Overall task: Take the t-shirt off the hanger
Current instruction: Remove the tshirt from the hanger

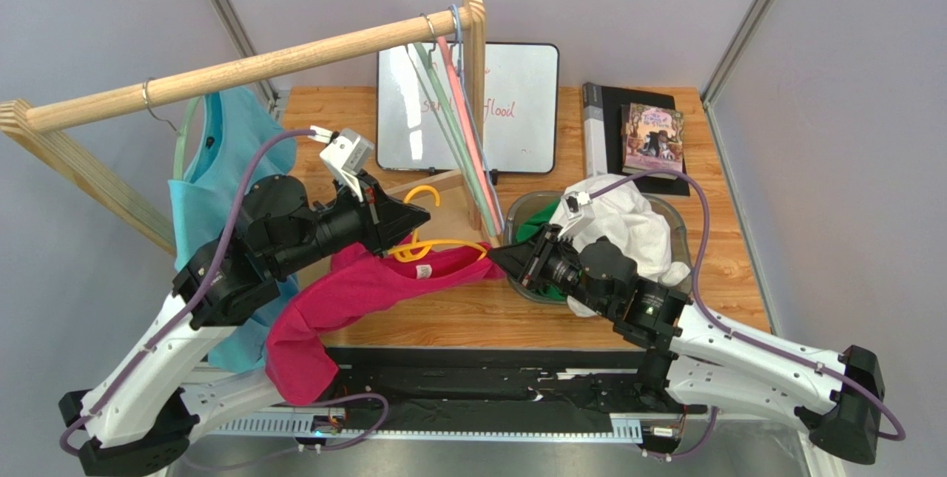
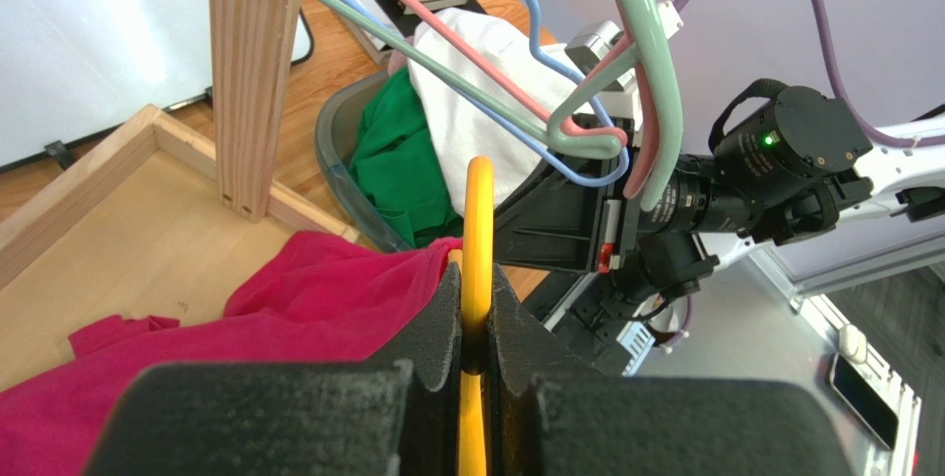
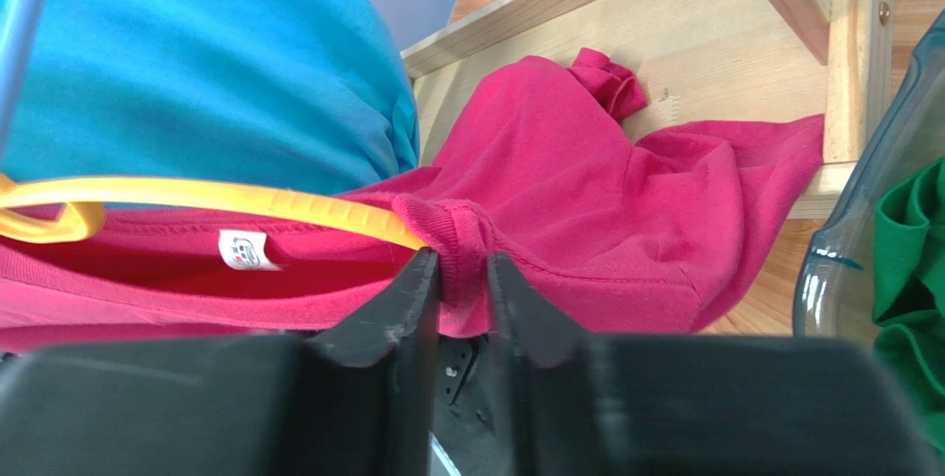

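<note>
A magenta t-shirt (image 1: 345,300) hangs on a yellow hanger (image 1: 436,246) held over the table's middle. My left gripper (image 1: 406,235) is shut on the yellow hanger (image 2: 478,221), its pads clamped on the bar. My right gripper (image 1: 497,260) is shut on the t-shirt's collar and shoulder (image 3: 460,235), right where the hanger (image 3: 200,197) enters the cloth. The t-shirt (image 2: 311,299) drapes down to the left, off the table's front edge. Its white neck label (image 3: 246,249) shows.
A wooden rail (image 1: 245,67) carries a turquoise shirt (image 1: 222,166) at left and several bare hangers (image 1: 461,122) at right. A grey bin (image 1: 522,277) holds green and white clothes. A whiteboard (image 1: 522,100) and books (image 1: 650,139) lie behind. A wooden tray (image 2: 133,244) sits under the shirt.
</note>
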`<action>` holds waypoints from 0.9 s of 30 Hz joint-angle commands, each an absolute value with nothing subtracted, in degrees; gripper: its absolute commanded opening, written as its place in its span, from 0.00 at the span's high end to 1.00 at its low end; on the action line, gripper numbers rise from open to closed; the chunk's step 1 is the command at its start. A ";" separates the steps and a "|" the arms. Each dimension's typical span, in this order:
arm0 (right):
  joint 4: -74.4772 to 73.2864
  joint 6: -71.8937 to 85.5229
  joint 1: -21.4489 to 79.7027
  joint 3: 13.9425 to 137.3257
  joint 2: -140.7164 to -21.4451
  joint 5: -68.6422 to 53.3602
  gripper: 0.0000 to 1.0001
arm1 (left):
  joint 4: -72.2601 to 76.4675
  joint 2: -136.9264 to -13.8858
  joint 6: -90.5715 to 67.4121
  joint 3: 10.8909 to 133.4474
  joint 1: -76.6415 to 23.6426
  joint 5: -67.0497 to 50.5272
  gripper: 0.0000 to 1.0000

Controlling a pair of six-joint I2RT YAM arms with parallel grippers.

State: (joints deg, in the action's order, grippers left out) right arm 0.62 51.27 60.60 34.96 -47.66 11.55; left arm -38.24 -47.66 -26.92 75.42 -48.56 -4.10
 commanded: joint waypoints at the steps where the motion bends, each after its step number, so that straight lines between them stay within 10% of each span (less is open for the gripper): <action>1: 0.26 53.26 60.91 38.06 -47.64 13.27 0.92 | -33.49 -47.02 -28.48 75.76 -48.52 -5.63 1.00; 25: -1.85 48.02 57.22 31.89 -48.43 13.13 1.00 | -35.24 -36.82 -30.06 75.76 -48.60 2.03 1.00; 27: -3.94 44.58 57.30 34.00 -48.08 11.43 0.81 | -35.16 -39.01 -29.80 75.76 -48.60 0.79 1.00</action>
State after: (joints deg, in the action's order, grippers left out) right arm -3.57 52.56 57.87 31.14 -48.42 15.22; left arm -38.35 -35.70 -28.73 74.41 -48.58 2.00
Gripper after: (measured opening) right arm 0.047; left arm 0.038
